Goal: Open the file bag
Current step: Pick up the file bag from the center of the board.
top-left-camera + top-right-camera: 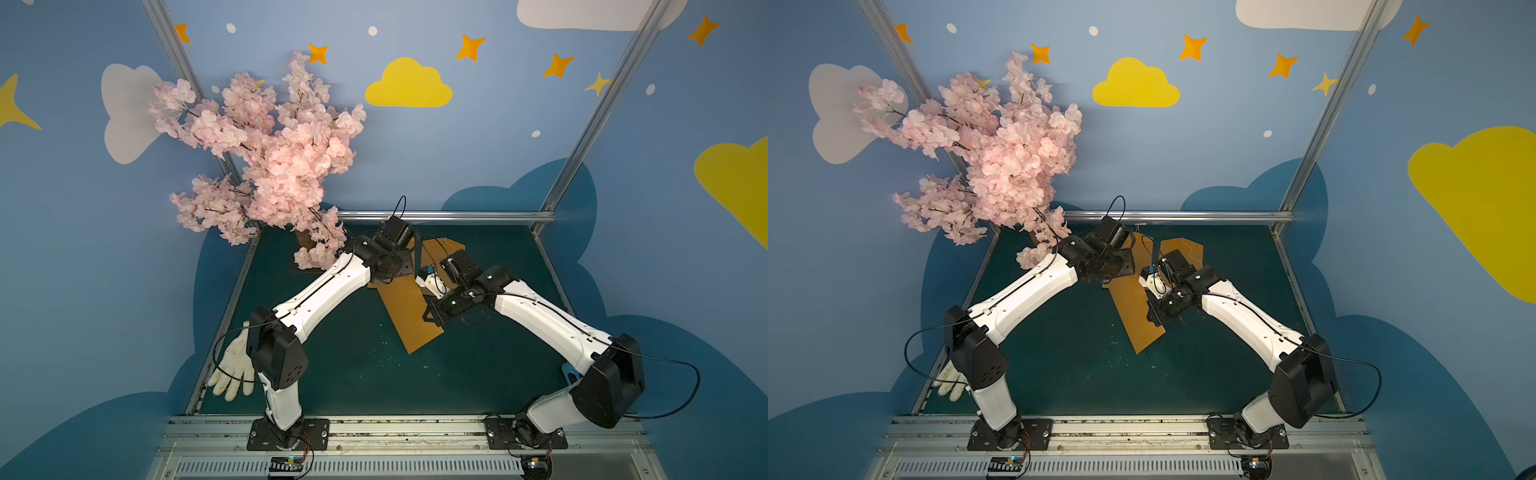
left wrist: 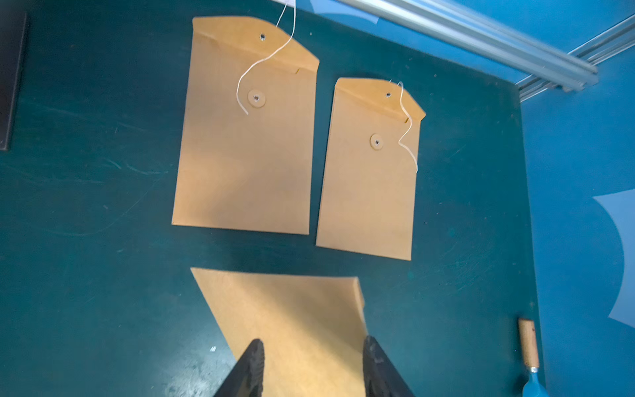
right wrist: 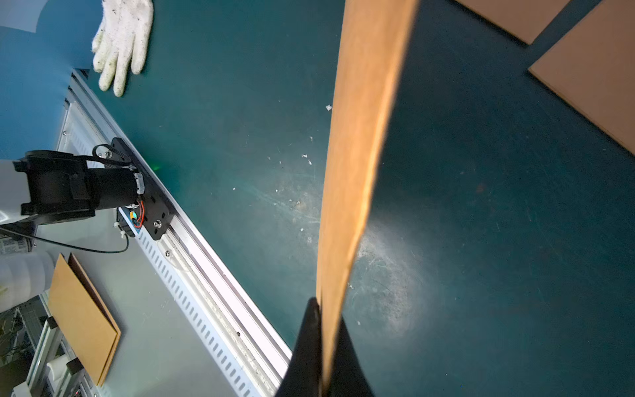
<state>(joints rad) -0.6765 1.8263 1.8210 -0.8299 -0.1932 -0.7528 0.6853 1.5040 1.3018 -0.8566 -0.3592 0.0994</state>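
A brown paper file bag [image 1: 409, 320] [image 1: 1136, 324] hangs tilted above the green table, held by one long edge. My right gripper [image 3: 326, 319] is shut on it, and the right wrist view shows the file bag [image 3: 360, 137] edge-on running away from the jaws. In both top views the right gripper [image 1: 434, 318] [image 1: 1156, 316] sits at the bag's right side. My left gripper [image 2: 314, 364] stands open at the bag's far end. A plain face of the file bag [image 2: 295, 319] lies between its two fingers, one edge against a finger. The held bag's flap and string are hidden.
Two more file bags [image 2: 247, 144] [image 2: 371, 178] lie flat at the back, strings loose. A pink blossom tree [image 1: 270, 166] fills the back left corner. A white glove [image 1: 232, 365] lies at the left edge, a blue wooden-handled tool [image 2: 529, 347] at the right.
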